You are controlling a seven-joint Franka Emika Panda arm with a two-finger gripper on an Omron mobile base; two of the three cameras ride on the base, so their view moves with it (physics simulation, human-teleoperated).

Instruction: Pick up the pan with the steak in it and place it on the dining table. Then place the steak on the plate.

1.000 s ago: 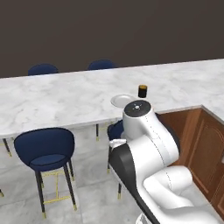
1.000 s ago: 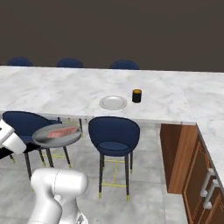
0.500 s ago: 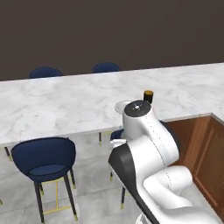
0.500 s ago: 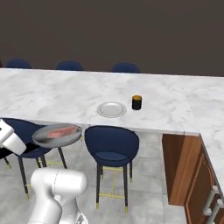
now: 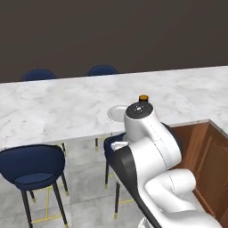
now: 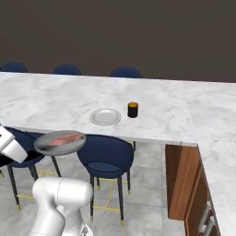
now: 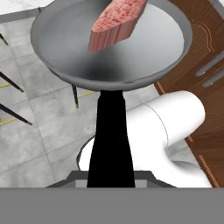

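Gripper: closed on the black handle of the pan (image 7: pixel 111 48); fingertips hidden beneath the handle in the hand view.
Pan: held in the air at the arm's left, over the floor, short of the dining table (image 6: pixel 55 99).
Steak: the steak (image 6: pixel 64 138) lies in the pan.
Plate: the plate (image 6: pixel 105 116) sits near the table's front edge, a dark cup (image 6: pixel 132 109) just beside it.
In the way: a blue chair (image 6: pixel 105 159) stands tucked between pan and plate.
Change: the base has driven; plate and cup sit further left in the right base view than before.

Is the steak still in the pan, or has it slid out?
In. The steak lies inside the pan, which is carried level above a blue chair, short of the dining table; the hand view shows it against the far rim.
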